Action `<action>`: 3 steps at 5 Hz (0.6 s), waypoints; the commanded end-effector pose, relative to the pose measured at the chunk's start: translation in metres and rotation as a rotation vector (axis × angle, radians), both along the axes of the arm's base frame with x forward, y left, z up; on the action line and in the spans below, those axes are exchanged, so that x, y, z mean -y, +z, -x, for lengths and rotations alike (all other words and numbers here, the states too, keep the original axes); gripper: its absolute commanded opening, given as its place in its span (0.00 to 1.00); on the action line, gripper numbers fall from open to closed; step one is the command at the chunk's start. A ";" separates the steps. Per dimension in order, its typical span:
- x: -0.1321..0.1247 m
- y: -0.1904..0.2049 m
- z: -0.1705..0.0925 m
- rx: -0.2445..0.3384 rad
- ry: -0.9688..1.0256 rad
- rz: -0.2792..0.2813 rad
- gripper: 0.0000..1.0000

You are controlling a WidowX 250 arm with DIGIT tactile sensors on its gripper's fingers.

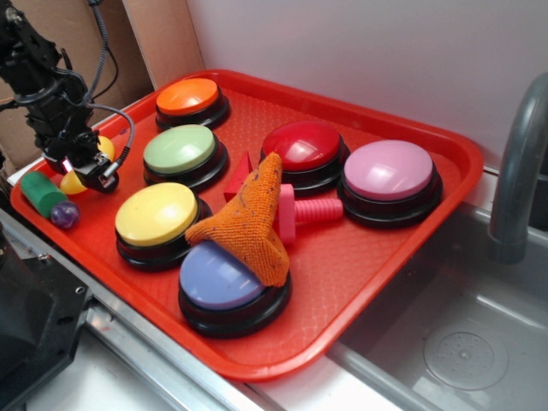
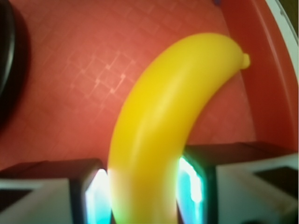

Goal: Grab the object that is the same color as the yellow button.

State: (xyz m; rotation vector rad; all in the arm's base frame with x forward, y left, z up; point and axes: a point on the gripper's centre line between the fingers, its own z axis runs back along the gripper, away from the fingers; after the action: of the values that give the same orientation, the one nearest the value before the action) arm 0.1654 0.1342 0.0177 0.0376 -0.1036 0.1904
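The yellow banana toy [image 1: 75, 181] is at the left edge of the red tray [image 1: 360, 274], partly hidden by my gripper [image 1: 83, 167]. In the wrist view the banana [image 2: 173, 102] curves up and right from between my two fingers, and both pads press its sides. My gripper [image 2: 145, 186] is shut on it. I cannot tell whether it rests on the tray or is just above it. The yellow button [image 1: 156, 214], a dome on a black base, stands to the right of the gripper.
A green cylinder with a purple ball [image 1: 43, 195] lies just left of the banana. Pale green [image 1: 180, 150], orange [image 1: 188, 96], red [image 1: 301, 145], pink [image 1: 390, 169] and purple [image 1: 218, 276] buttons, an orange cloth [image 1: 253, 218] and a pink bolt [image 1: 308, 211] fill the tray. A sink and faucet [image 1: 518, 171] are on the right.
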 end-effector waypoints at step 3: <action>0.084 0.151 -0.007 0.042 0.176 0.075 0.00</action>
State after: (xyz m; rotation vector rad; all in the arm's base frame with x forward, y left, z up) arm 0.1680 0.0441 0.1543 -0.0443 -0.1067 0.3732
